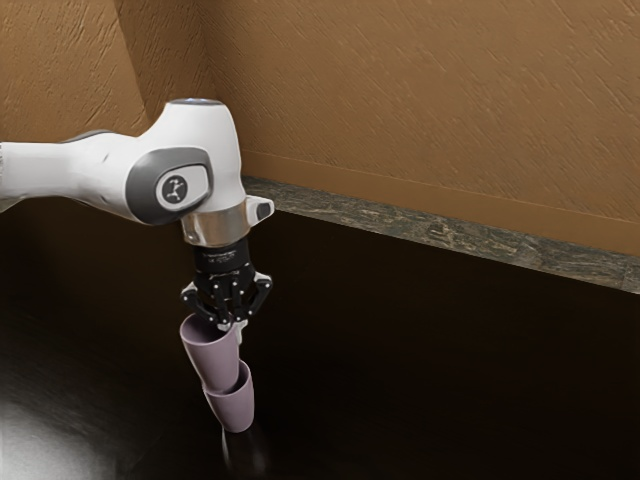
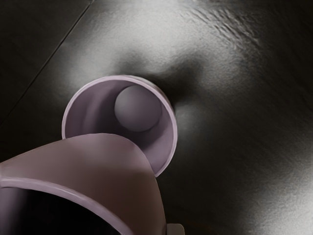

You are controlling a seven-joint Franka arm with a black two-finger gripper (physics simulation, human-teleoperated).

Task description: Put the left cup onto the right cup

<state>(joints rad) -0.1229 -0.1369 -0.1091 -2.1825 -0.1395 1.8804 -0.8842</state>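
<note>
Two mauve cups meet low in the exterior view. The upper cup (image 1: 210, 355) hangs tilted from my gripper (image 1: 233, 326), which is shut on its rim. Its base dips into the mouth of the lower cup (image 1: 232, 402), which rests on the dark table and also looks slightly tilted. In the wrist view the held cup (image 2: 93, 171) is a large blurred shape just under the hand. It overlaps the rim of the lower cup (image 2: 83, 115), whose open mouth and round inner bottom face the camera.
The glossy black tabletop (image 1: 420, 380) stretches toward the exterior view's right. A grey stone ledge (image 1: 450, 235) runs along its back edge under a brown textured wall (image 1: 420, 90). The white arm (image 1: 120, 175) comes in from the left.
</note>
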